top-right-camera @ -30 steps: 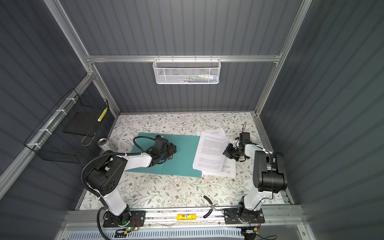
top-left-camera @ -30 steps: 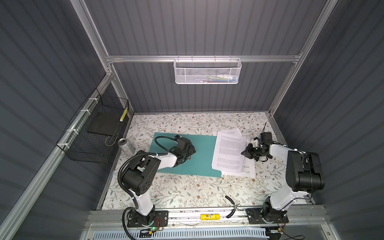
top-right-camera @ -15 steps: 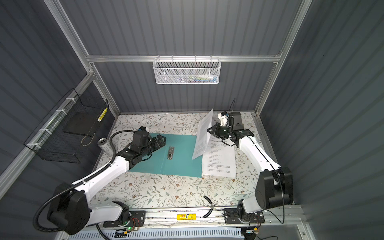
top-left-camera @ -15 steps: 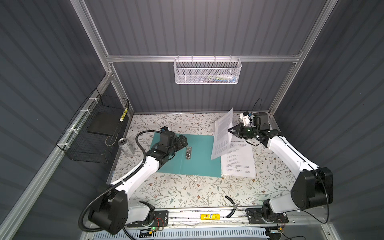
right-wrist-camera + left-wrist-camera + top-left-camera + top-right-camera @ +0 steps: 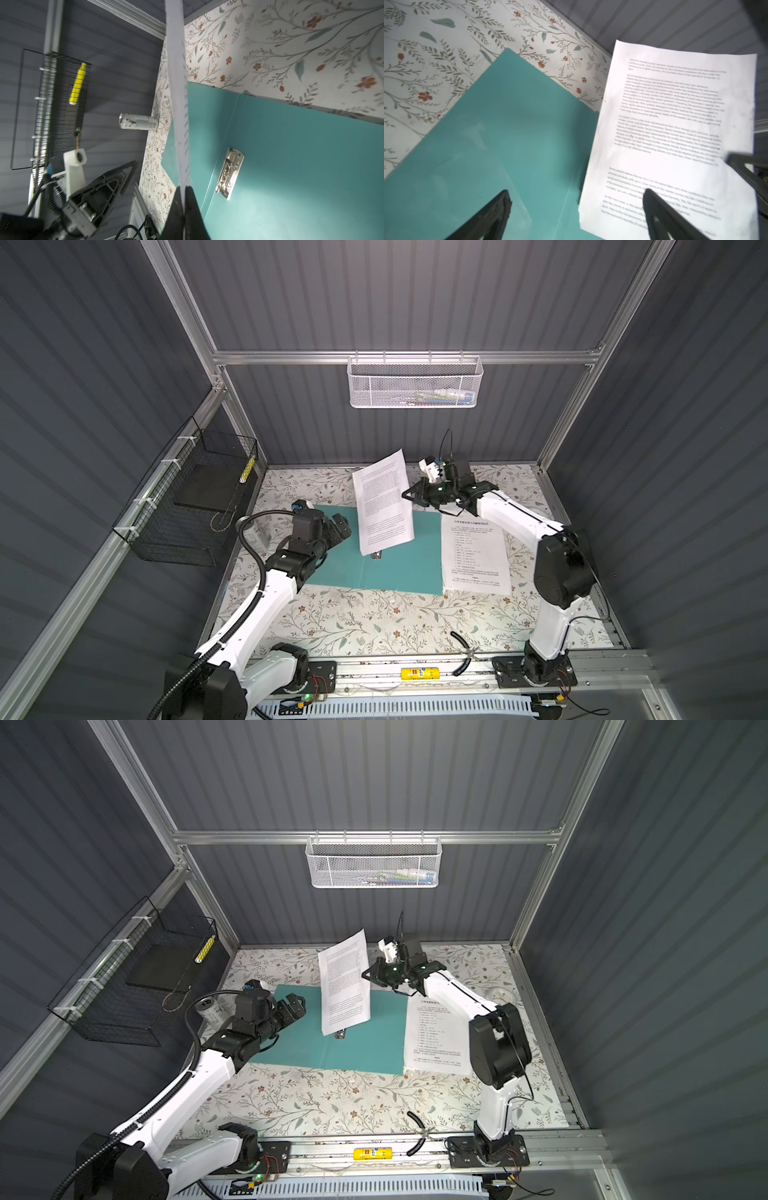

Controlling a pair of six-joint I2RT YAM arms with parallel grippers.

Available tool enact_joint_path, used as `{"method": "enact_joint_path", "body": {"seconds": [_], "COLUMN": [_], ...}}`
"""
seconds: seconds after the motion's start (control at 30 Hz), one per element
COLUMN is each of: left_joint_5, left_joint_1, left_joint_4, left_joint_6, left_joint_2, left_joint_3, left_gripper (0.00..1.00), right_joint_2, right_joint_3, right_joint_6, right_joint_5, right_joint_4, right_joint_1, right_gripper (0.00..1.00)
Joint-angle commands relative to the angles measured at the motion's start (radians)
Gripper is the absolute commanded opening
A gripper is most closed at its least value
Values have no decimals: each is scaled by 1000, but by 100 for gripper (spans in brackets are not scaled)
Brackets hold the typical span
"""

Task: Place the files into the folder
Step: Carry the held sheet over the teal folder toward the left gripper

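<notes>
Top views: vs half a sec ago the sheet (image 5: pixel 384 502) has swung left, now hanging over the folder (image 5: pixel 399 572) and its clip (image 5: pixel 377 556). The right gripper (image 5: pixel 409 495) pinches its edge. Rest of files (image 5: pixel 473 556) lie just right of folder.
L wrist: left gripper (image 5: pixel 577 194) wide apart, empty, above folder (image 5: pixel 508 135).
R wrist: jaws clamped on sheet (image 5: pixel 176 83) edge

Even bright light; soft glare on the folder (image 5: pixel 301 155), wrist views mostly sharp.
</notes>
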Motion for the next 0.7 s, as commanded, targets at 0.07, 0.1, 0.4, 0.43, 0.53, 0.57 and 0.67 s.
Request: {"method": "enact_joint_path", "body": {"seconds": [0.07, 0.1, 0.4, 0.43, 0.53, 0.57, 0.67], "left_joint_5": [21, 54, 168, 164, 158, 161, 167], "left_joint_1": [2, 4, 13, 15, 16, 16, 18], "left_joint_4": [30, 63, 162, 158, 154, 155, 157], "left_joint_6": [31, 34, 6, 6, 4, 4, 3], "left_joint_2": [9, 8, -1, -5, -9, -8, -12], "left_joint_3": [-25, -40, -64, -63, -66, -67, -80], "left_gripper": [99, 99, 99, 99, 98, 98, 98], "right_joint_2": [124, 138, 213, 219, 233, 239, 256], "right_joint_3": [65, 65, 28, 25, 15, 15, 28], "right_joint_6": [-1, -16, -75, -74, -68, -67, -74], "right_joint_5": [30, 35, 121, 120, 117, 118, 148], "right_joint_4": [188, 216, 319, 327, 366, 375, 362], "right_joint_1": [43, 51, 97, 102, 114, 121, 144], "right_gripper": [0, 0, 0, 0, 0, 0, 0]}}
